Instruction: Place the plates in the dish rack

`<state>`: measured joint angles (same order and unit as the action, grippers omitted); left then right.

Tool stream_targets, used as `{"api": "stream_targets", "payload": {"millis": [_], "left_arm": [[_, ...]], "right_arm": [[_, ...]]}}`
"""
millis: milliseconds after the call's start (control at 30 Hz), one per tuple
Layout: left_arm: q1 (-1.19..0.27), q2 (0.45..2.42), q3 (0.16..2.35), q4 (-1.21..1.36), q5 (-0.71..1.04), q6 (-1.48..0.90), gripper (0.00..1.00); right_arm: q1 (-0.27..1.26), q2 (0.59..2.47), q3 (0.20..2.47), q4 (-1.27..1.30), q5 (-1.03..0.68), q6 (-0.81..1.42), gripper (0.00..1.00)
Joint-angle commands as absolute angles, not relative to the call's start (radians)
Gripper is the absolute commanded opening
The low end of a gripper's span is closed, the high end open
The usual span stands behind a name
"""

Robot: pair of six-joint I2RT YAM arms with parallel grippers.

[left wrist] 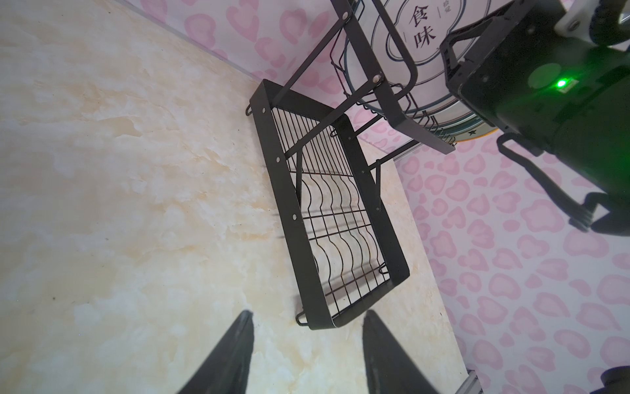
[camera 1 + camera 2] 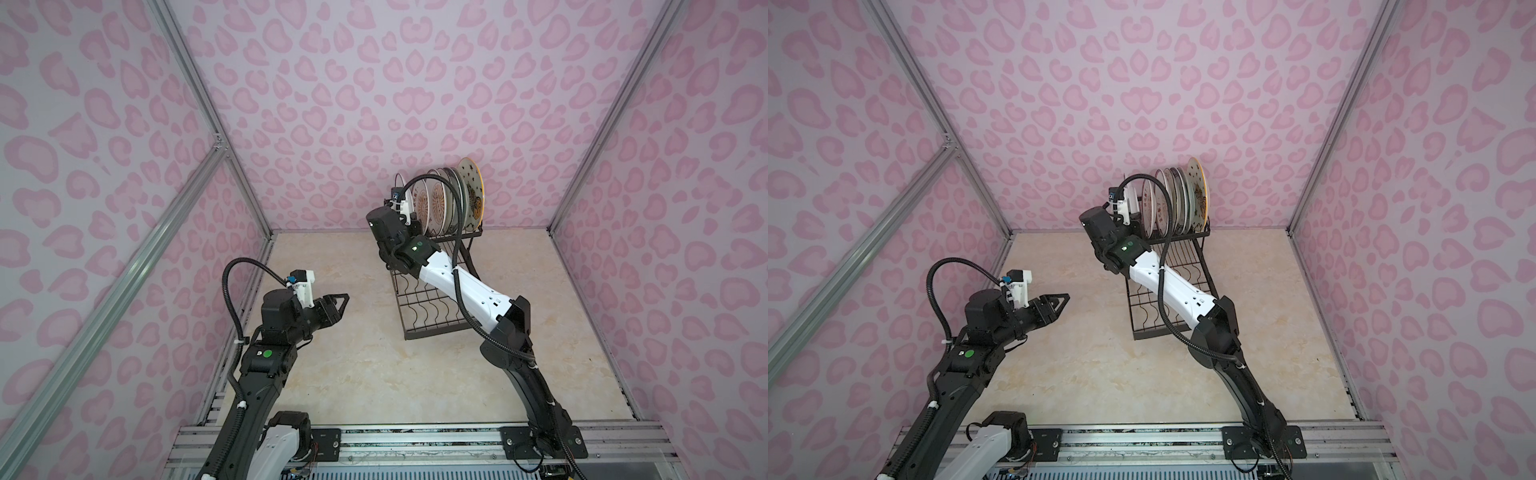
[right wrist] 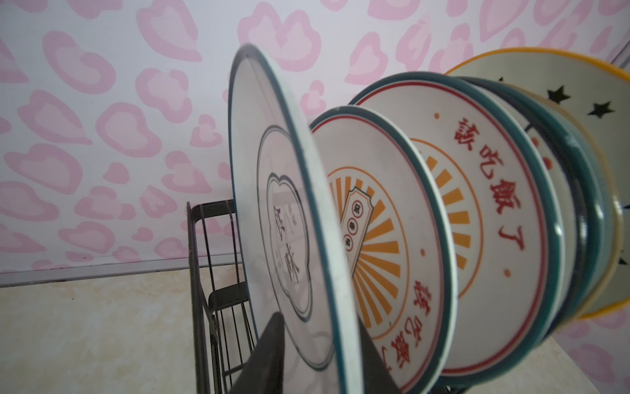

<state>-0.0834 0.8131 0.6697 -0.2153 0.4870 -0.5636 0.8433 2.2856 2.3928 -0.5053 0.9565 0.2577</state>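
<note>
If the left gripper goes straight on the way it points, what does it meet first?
Probably the dish rack: the near end of its lower tray lies straight ahead of the left gripper in its wrist view. Depth is unclear; it might pass above.

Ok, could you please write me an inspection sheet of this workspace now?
Surface: marble-look tabletop, no plate lying on it.
Job's things: dish rack holds the plates upright in its raised basket, emblem plate at the row's end; lower tray empty.
Clutter: nothing seen.
Grippers: left gripper open, empty, above the tabletop; right gripper open, astride the emblem plate's lower rim.
Cables: left hose and right hose loop from the wrists; the right crosses before the plates.
Surroundings: pink heart-print walls, aluminium struts.
</note>
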Motion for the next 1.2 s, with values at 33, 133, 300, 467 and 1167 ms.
{"api": "stream_targets", "payload": {"millis": [33,133,300,467,1167], "left_arm": [[-0.082,0.810,0.682,-0.213,0.491,-0.558,0.54],[-0.082,0.810,0.681,-0.212,0.491,-0.560,0.54],[-0.083,0.814,0.675,-0.208,0.489,-0.560,0.55],[-0.082,0.825,0.663,-0.193,0.495,-0.569,0.55],[-0.083,0.907,0.657,-0.133,0.482,-0.571,0.55]], "right_arm": [[0.843,2.256,2.360,-0.469,0.943,0.254,0.33],[0.844,2.249,2.350,-0.461,0.942,0.247,0.33],[0.847,2.242,2.350,-0.449,0.937,0.230,0.35],[0.849,2.234,2.349,-0.425,0.937,0.203,0.35],[0.849,2.101,2.314,-0.219,0.826,-0.050,0.39]]}}
